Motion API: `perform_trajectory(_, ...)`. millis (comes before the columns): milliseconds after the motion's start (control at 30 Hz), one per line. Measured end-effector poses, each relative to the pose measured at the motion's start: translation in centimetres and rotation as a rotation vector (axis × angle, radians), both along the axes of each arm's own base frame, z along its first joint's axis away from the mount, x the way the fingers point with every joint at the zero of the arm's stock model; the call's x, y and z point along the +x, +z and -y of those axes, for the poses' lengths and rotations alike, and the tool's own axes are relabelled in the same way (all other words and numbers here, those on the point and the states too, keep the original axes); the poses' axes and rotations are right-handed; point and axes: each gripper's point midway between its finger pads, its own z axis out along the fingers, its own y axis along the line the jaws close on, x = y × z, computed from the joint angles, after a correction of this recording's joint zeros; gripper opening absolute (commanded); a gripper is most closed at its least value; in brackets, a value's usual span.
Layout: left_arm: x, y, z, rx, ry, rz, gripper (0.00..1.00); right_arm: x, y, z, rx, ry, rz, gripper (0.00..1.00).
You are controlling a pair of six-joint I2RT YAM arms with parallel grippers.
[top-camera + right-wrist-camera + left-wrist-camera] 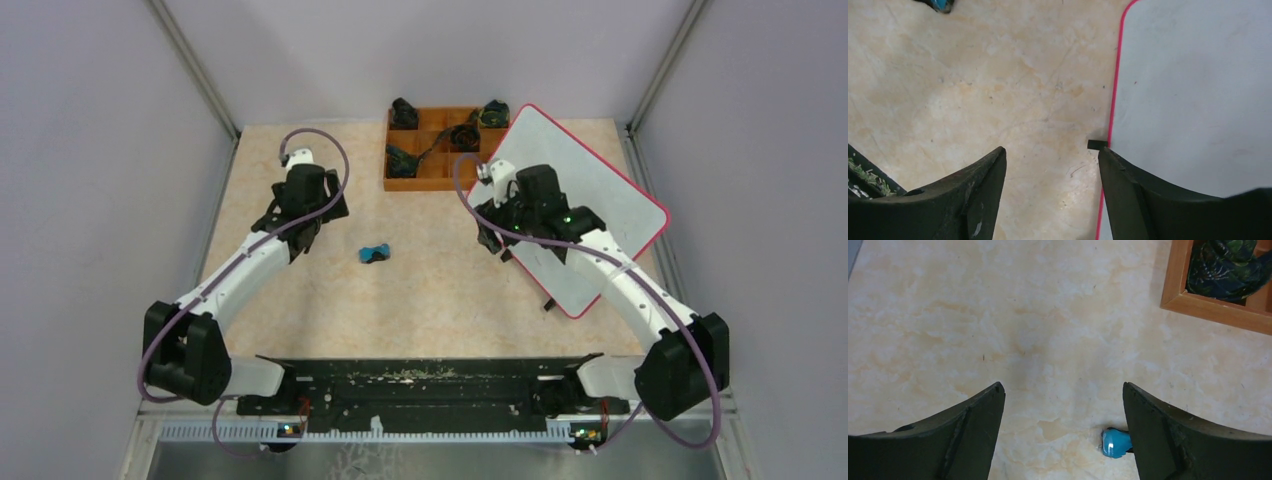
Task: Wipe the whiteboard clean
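At the bottom of the overhead view, a black mounting rail ran along the near edge of a beige marbled table, with an arm base at each end. Near the middle of the table lay a small blue and black object.

The left gripper hung above bare tabletop at centre left, jaws spread wide and holding nothing. In its wrist view the blue object sat just beside the right finger.

The right gripper was also spread wide and empty. It hung over the left edge of the large white rectangular whiteboard with a thin red rim. One finger was above the table and the other above the board, beside a small black foot on the rim.

The whiteboard lay flat on the right side of the table, turned diagonally, and its face looked plain white. Its far corner was just beside an orange wooden compartment tray at top centre, which held dark crumpled items.
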Motion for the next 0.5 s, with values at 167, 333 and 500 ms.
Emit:
perform_trajectory(167, -0.3, -1.6, -0.1, -0.014, -0.001, -0.014, 0.95, -2.4, -4.7, 0.7, -0.028, 0.017, -0.057, 0.7)
perform_trajectory(333, -0.3, -2.8, 0.4, -0.059, -0.016, -0.008, 0.97, -2.1, -1.9, 0.0, 0.035, 0.04, 0.05, 0.7)
perform_trajectory(500, -1.4, -4.5, 0.6, -0.08, -0.034, -0.03, 0.98, -1.9, -0.8, -0.7, 0.074, 0.065, 0.084, 0.7)
